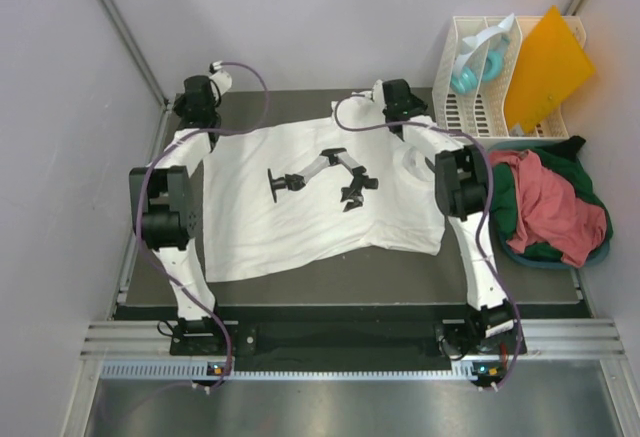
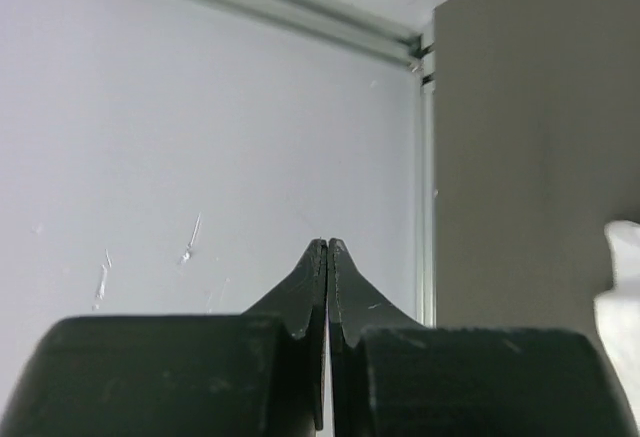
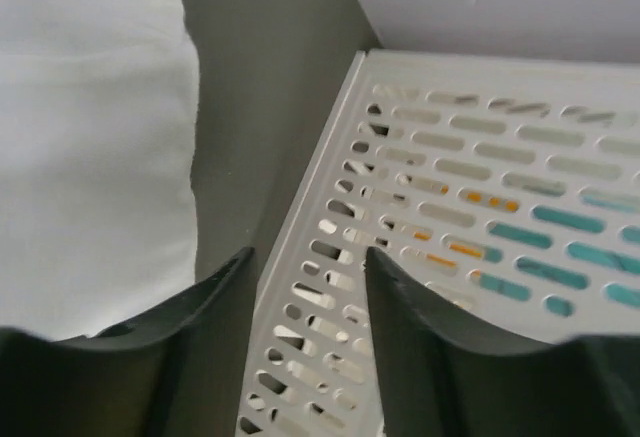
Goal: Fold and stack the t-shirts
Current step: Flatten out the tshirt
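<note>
The left gripper (image 2: pixel 328 247) is pinched tight, tips touching, with nothing in it. The pale side wall (image 2: pixel 200 157) fills the space ahead of it, and a scrap of the white t-shirt (image 1: pixel 300 227) shows off to its right.

The right gripper (image 3: pixel 308 257) stands part-way apart and empty. It hangs over a narrow strip of dark mat (image 3: pixel 250 77). The shirt's edge lies just to its left, and the slatted white rack (image 3: pixel 480 157) crowds in on its right, with the rack's corner under the gap.

The white shirt lies spread flat across the middle of the mat, nearer than both grippers. An orange sheet (image 1: pixel 545 62) stands in the rack. Nearer than the rack, off to the right gripper's right, a salmon-red shirt (image 1: pixel 545 207) and a dark green shirt (image 1: pixel 505 192) lie heaped.
</note>
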`<state>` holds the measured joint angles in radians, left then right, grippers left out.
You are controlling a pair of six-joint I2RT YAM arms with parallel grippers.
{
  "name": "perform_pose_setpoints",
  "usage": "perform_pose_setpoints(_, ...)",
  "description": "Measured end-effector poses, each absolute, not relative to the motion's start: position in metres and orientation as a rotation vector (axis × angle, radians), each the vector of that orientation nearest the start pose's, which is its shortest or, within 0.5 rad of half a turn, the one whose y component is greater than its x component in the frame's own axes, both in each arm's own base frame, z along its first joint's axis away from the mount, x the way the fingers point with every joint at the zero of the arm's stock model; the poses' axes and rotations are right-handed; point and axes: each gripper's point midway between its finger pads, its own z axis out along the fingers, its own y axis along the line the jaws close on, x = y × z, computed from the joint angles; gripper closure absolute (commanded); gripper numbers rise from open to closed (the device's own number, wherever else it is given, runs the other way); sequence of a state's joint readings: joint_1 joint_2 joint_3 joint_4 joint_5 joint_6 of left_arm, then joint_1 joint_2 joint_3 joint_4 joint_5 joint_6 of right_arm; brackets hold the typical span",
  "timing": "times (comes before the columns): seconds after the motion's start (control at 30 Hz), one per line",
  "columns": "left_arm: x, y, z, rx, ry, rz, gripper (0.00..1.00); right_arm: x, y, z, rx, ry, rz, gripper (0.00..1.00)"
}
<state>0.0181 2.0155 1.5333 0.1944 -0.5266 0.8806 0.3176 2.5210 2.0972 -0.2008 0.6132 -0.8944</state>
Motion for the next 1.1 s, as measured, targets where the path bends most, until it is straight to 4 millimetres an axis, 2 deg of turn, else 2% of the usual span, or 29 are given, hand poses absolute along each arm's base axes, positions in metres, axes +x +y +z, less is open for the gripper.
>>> perform_pose_setpoints(0.07,0.565,0.116,0.217,0.501,1.899,1.025,1.0,0.633,0.082,0.094,-0.992,2.015,-0.902,0.34)
perform_pose_setpoints(0.13,0.556,0.104,0.215,0.586,1.903,0.955,1.0,0.623,0.092,0.104,-1.063,2.008,-0.792,0.29)
perform_pose_setpoints(0.2,0.543,0.091,0.195,0.727,1.943,0.876,0.97,0.612,0.103,0.111,-1.152,1.996,-0.688,0.21)
perform_pose_setpoints(0.3,0.526,0.076,0.15,0.929,2.042,0.761,0.95,0.598,0.12,0.114,-1.279,1.976,-0.548,0.16)
perform_pose_setpoints(0.37,0.51,0.066,0.114,1.075,2.127,0.658,0.93,0.588,0.128,0.107,-1.373,1.975,-0.455,0.14)
perform_pose_setpoints(0.47,0.488,0.054,0.077,1.241,2.21,0.509,0.9,0.571,0.138,0.094,-1.498,1.988,-0.328,0.13)
perform_pose_setpoints(0.57,0.47,0.044,0.051,1.381,2.278,0.373,0.89,0.565,0.148,0.09,-1.576,1.971,-0.24,0.11)
perform_pose_setpoints(0.7,0.465,0.036,0.037,1.491,2.312,0.255,0.88,0.565,0.159,0.084,-1.652,1.937,-0.162,0.11)
perform_pose_setpoints(0.83,0.463,0.032,0.031,1.586,2.32,0.194,0.88,0.553,0.161,0.059,-1.747,1.954,-0.09,0.12)
perform_pose_setpoints(0.9,0.459,0.032,0.026,1.633,2.328,0.17,0.88,0.544,0.161,0.044,-1.797,1.975,-0.054,0.14)
perform_pose_setpoints(0.97,0.458,0.03,0.027,1.676,2.327,0.152,0.91,0.544,0.162,0.045,-1.829,1.953,-0.049,0.25)
perform_pose_setpoints(1.0,0.456,0.03,0.026,1.696,2.327,0.142,0.94,0.543,0.162,0.046,-1.841,1.949,-0.045,0.34)
perform_pose_setpoints(1.03,0.455,0.03,0.025,1.717,2.327,0.137,0.98,0.539,0.161,0.043,-1.858,1.957,-0.034,0.54)
perform_pose_setpoints(1.1,0.453,0.03,0.025,1.749,2.325,0.126,1.0,0.532,0.16,0.038,-1.895,1.962,-0.012,0.74)
